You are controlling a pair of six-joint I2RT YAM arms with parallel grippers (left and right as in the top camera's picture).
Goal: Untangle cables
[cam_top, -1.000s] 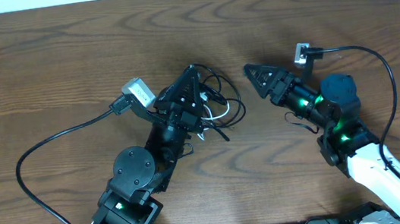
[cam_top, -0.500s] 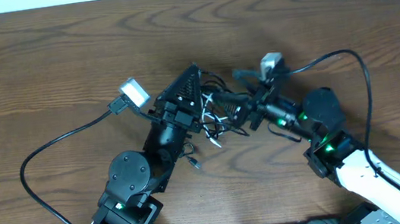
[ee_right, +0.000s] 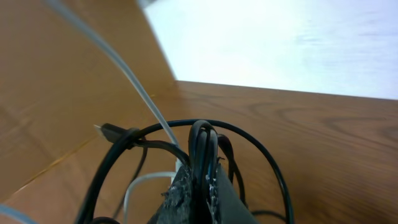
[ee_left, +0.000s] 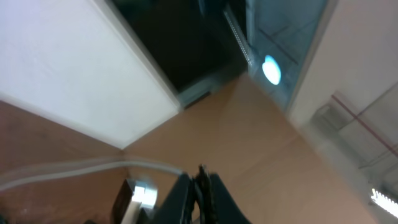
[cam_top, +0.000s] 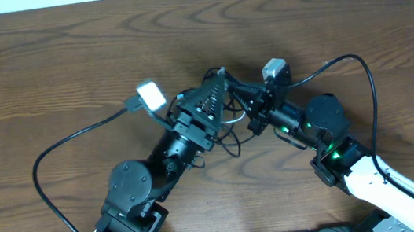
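Near the centre of the table (cam_top: 65,54) the cables (cam_top: 231,118) are bunched, black loops clamped in the right gripper (ee_right: 204,177) at their 3 o'clock. At 10 o'clock the jaws of the left gripper (ee_left: 200,186) look pressed together; whether a cord is held cannot be told. A slow, opposed pull is advised.

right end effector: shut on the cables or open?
Shut on the cables: the right wrist view shows the right end effector with fingertips together and black loops pinched between them.

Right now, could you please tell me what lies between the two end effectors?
The tangled cables lie there; the overhead view shows it.
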